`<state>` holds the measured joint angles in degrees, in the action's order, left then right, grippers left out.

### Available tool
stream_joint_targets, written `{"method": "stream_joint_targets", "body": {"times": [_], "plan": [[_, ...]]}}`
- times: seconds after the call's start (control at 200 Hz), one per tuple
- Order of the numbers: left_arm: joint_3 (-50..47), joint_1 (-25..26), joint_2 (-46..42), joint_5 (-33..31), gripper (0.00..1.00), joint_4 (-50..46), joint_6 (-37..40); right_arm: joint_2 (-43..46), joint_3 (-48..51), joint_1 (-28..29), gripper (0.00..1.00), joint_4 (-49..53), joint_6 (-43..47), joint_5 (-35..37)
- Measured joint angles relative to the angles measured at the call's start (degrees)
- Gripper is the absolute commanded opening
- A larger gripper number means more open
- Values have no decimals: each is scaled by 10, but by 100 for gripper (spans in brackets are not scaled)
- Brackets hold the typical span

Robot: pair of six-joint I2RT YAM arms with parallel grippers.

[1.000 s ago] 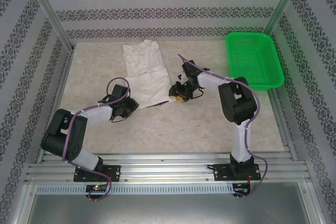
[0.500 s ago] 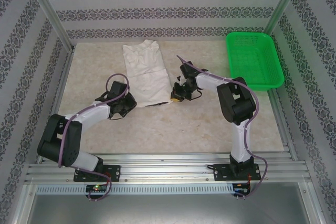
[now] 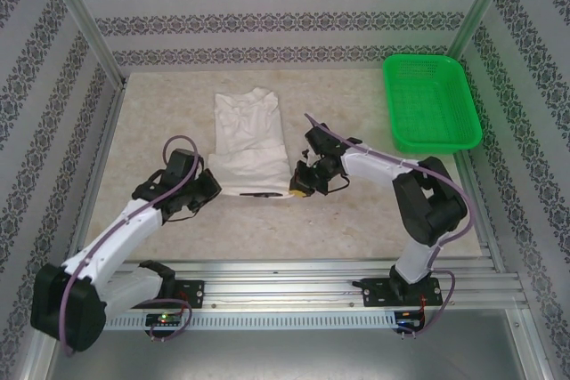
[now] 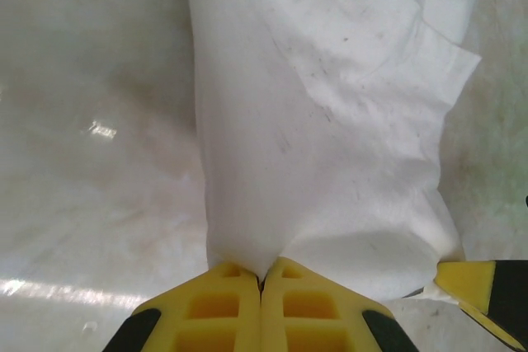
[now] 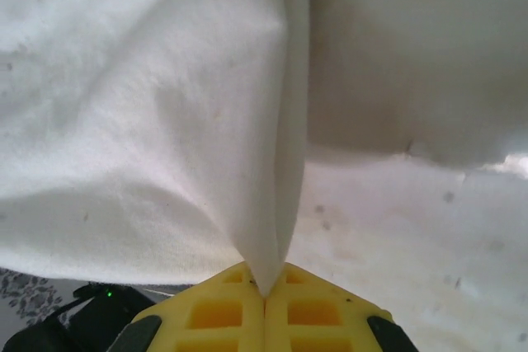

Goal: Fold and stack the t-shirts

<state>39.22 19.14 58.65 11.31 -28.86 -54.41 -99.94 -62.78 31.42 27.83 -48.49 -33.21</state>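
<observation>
- Left gripper (image 3: 210, 188), nearer than and well to the left of the green plastic mesh basket (image 3: 419, 59): its yellow moulded fingers (image 4: 227, 302) were apart a second ago and are now pressed together on the near left corner of the white cotton t-shirt (image 3: 248, 135). The left wrist view shows cloth drawn into the seam between them.
- Right gripper (image 3: 300, 190), on the basket's near left: it has likewise shut within the last second, pinching the shirt's near right corner to a peak.
- Both arms have drawn back from the basket's row, and the shirt has slid with them, its far edge now nearer.
- Judgement: both hem corners are secured, so the garment looks ready to be lifted and folded over; no fold made from this grip yet.
- The t-shirt lies left of the basket, a long, narrow strip. The cloth is soft and matt, creased and rumpled at its far end, with a few small dark specks.
- Worktop (image 3: 356, 220): pale, mottled, stone-like, slightly glossy.
- Basket: rigid, rectangular, open lattice, rounded rim.
</observation>
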Motion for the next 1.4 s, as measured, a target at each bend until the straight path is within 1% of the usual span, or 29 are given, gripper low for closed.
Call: {"method": "stream_joint_targets", "body": {"times": [0.17,0.27,0.355,0.45,0.644,0.879,1.159,1.399], "plan": [[1,23,-77,-1,0,-70,-11,66,10,36,0,16,-34,7],[2,26,-101,-7,0,-101,-17,88,9,47,0,32,-43,11],[7,26,-106,-11,0,-118,-20,88,-1,47,0,46,-46,14],[25,26,-97,-13,0,-127,-20,87,-30,47,0,70,-45,19],[90,26,-72,-18,0,-128,-20,75,-132,47,0,112,-28,27],[135,21,-44,-23,0,-126,-19,30,-234,27,0,150,4,30],[141,-28,7,3,0,-87,-14,-44,-340,11,0,167,25,27],[144,-57,43,33,0,-45,-12,-91,-384,-2,0,172,35,21]]}}
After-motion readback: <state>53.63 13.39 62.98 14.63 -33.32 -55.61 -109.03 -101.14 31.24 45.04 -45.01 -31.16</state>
